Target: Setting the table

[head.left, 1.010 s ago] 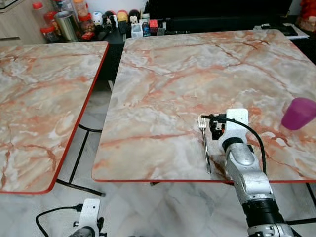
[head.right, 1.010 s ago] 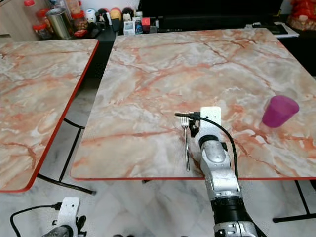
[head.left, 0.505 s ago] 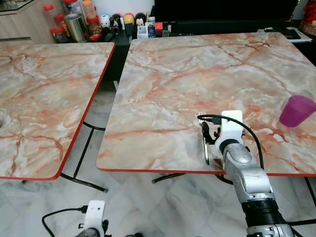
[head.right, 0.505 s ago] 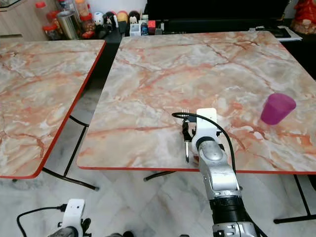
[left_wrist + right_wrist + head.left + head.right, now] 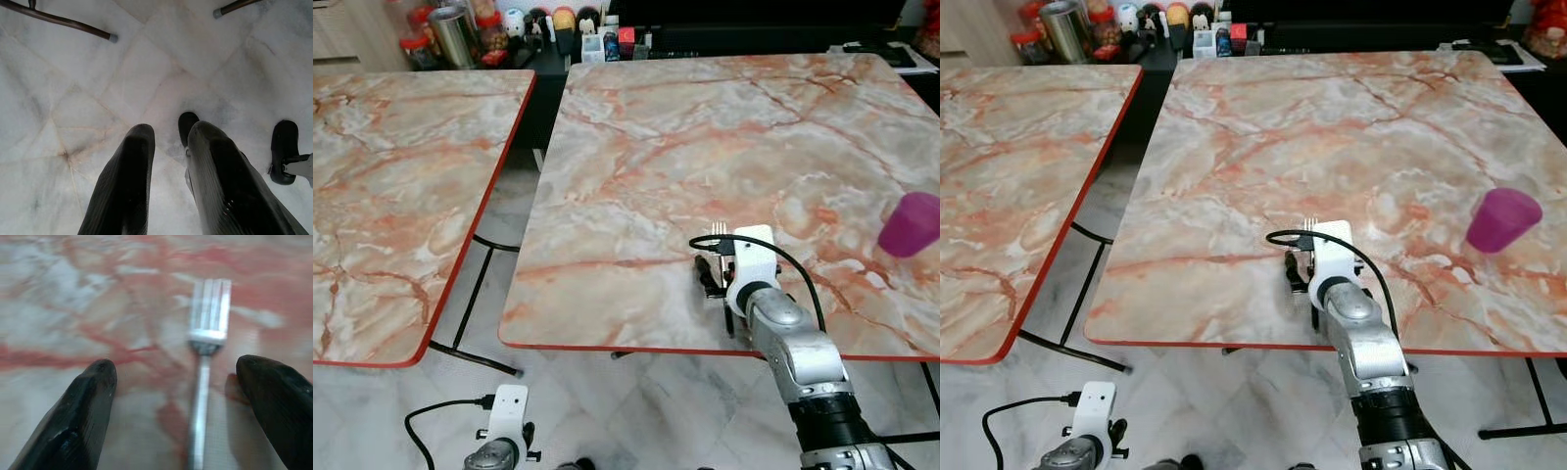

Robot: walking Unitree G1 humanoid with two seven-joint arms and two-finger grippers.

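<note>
Left gripper (image 5: 166, 186): hangs idle low at the near left, over pale floor tiles (image 5: 73, 83); the wrist view shows its two black fingers a narrow gap apart, holding nothing, with dark table feet beyond them.
Right arm (image 5: 793, 362): silver, reaching up from the near right over the near edge of the right table (image 5: 724, 127), white wrist block and a looped black cable at its far end.
Right gripper (image 5: 195, 396): low over the tabletop, fingers spread wide and released, one on each side of the fork's handle without touching it.
Fork (image 5: 208, 333): lies flat on the right table near its near edge, handle toward the robot, tines pointing away. In the eye views the wrist block hides most of it, leaving the tines and a bit of handle; the wrist view shows tines and neck plainly, though blurred.
Purple cup (image 5: 1500, 219): upside down at the right edge of the same table, well apart from the fork.
Left table (image 5: 401, 186): same marble pattern, red rim.
Far shelf (image 5: 499, 24): jars, a metal canister and small figurines; any labels too small to read.
</note>
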